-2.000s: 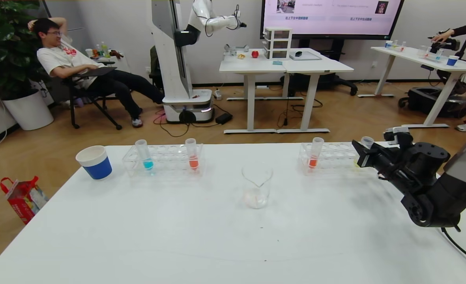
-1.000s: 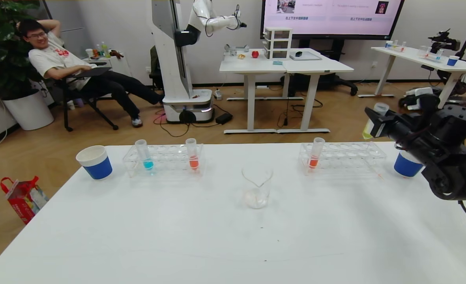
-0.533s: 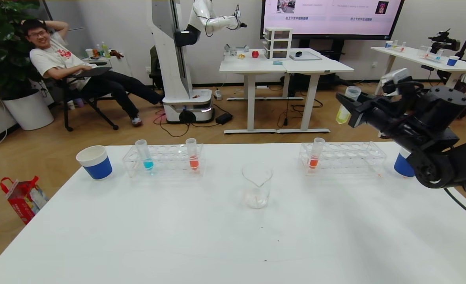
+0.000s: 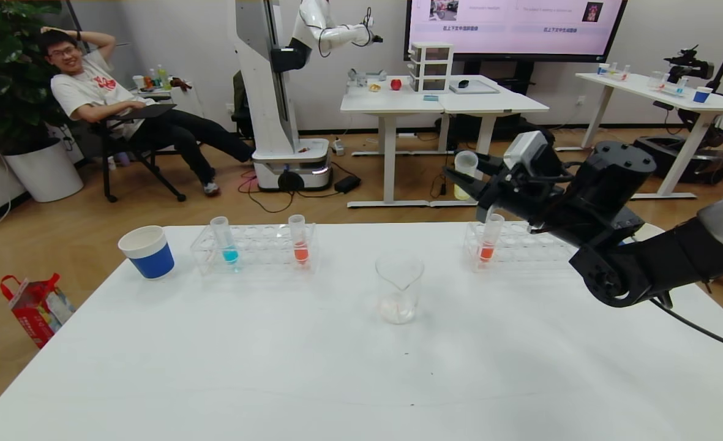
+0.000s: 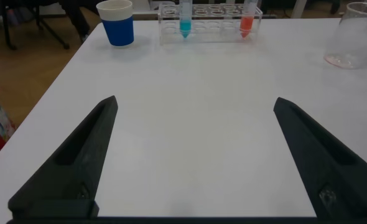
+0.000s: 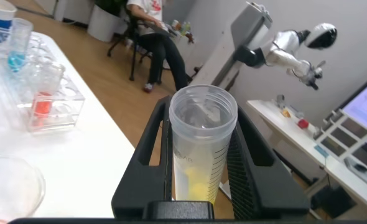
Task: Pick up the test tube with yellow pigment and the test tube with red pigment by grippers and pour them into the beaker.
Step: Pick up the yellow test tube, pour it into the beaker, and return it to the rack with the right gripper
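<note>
My right gripper (image 4: 470, 180) is shut on the test tube with yellow pigment (image 4: 464, 174) and holds it upright in the air, above the right rack (image 4: 523, 245) and to the right of the beaker (image 4: 399, 288). The right wrist view shows the tube (image 6: 199, 155) clamped between both fingers, yellow liquid at its bottom. A red-pigment tube (image 4: 489, 237) stands in the right rack; a look-alike (image 4: 298, 240) stands in the left rack (image 4: 254, 247). The beaker is empty, also in the left wrist view (image 5: 359, 34). My left gripper (image 5: 195, 106) is open over bare table.
A blue-liquid tube (image 4: 223, 240) stands in the left rack. A blue paper cup (image 4: 146, 252) sits left of it. The right arm crosses over the right end of the table (image 4: 275, 367). Other desks, a robot and a seated person are far behind.
My right gripper has lifted the yellow tube out of the right rack and carried it up and leftward, toward the beaker. The blue cup at the right is now hidden behind the arm.
</note>
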Robot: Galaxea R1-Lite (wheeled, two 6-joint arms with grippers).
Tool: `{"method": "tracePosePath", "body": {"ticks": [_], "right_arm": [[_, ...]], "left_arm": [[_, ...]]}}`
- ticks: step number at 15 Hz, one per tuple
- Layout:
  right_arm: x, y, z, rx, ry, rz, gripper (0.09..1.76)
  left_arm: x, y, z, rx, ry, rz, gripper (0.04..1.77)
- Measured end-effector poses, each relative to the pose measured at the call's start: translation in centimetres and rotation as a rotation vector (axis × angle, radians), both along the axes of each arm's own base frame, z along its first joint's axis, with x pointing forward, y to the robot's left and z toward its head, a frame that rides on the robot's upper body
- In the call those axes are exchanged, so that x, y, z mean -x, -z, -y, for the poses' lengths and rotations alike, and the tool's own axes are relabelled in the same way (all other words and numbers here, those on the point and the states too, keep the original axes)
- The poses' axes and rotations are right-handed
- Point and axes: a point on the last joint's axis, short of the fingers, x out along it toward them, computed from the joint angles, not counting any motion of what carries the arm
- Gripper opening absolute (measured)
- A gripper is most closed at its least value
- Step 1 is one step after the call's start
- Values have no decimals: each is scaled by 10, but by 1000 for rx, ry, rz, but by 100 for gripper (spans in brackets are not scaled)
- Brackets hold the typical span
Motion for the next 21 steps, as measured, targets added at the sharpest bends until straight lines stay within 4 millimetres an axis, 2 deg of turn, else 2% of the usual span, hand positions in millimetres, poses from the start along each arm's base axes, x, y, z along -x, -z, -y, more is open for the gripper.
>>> {"method": "tracePosePath", "body": {"ticks": [5,11,16,21], "right_arm": [[5,22,-28,183,-104,144,51],[2,40,-38,318,-199,294,51],[0,51,-45,414,-195,427,51],[-15,56,-48,472,-207,567,51]], "left_arm": [[0,0,0,0,1,0,175],[0,0,0,0,0,0,175],[0,0,0,0,0,0,175],[0,0,0,0,0,0,175]]}}
